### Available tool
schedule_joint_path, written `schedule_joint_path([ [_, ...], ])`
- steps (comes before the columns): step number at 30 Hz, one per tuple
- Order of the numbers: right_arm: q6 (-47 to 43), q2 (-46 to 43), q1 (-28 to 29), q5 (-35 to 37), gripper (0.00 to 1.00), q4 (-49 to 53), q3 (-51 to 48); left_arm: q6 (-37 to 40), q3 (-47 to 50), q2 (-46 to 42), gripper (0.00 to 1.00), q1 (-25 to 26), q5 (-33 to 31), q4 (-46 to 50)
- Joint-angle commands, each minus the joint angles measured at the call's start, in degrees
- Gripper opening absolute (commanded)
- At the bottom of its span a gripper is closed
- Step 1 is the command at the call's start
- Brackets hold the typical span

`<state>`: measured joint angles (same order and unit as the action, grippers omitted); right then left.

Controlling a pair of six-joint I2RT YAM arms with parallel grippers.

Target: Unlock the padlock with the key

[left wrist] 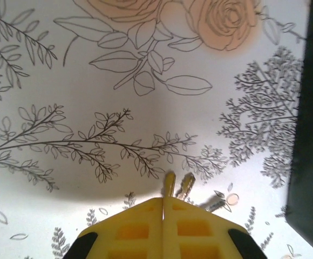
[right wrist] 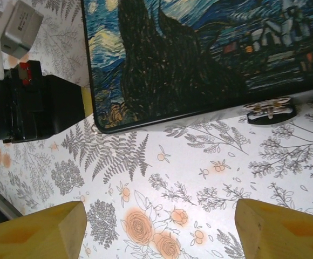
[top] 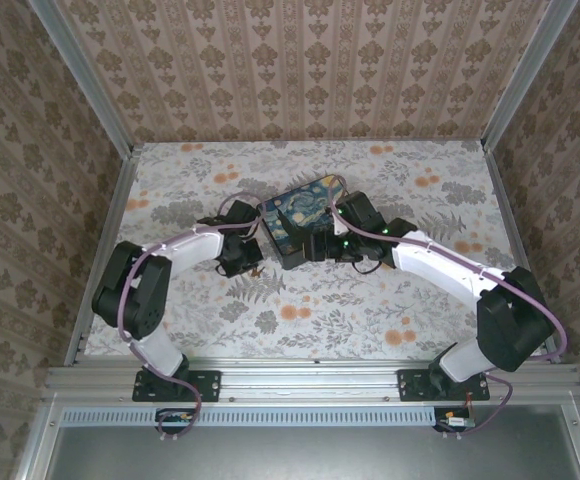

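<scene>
Apparently the left gripper (left wrist: 163, 200) is closed near the key (left wrist: 169, 183) beside the black box (left wrist: 307, 135), while the right gripper (right wrist: 159, 211), fingers apart, is facing the padlock (right wrist: 269, 110) at its two o'clock, so steadying that lock is probably coming next.

The left arm (top: 185, 245) and right arm (top: 440, 260) flank the Starry Night box (top: 300, 215).
</scene>
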<state>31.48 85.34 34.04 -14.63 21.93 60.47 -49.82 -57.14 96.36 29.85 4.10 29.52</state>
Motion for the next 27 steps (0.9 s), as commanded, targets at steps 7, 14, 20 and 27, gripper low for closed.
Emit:
schedule_joint_path([
  [7,-0.7,1.8,0.7,-1.8,0.73,-1.2,1.7,3.0,-1.8,-4.0,0.0,-0.6,-0.3,3.5],
  [14,-0.4,1.7,0.7,-1.5,0.73,-1.4,1.2,6.9,-3.3,2.4,0.38,0.5,0.7,3.6],
  [20,-0.5,1.1,0.7,-0.8,0.73,-1.1,0.6,7.2,-3.2,6.0,0.37,1.9,-1.5,2.8],
  [27,-0.9,0.8,0.7,-0.5,0.73,-0.3,0.8,6.2,-1.7,7.2,0.1,1.9,-1.7,1.4],
])
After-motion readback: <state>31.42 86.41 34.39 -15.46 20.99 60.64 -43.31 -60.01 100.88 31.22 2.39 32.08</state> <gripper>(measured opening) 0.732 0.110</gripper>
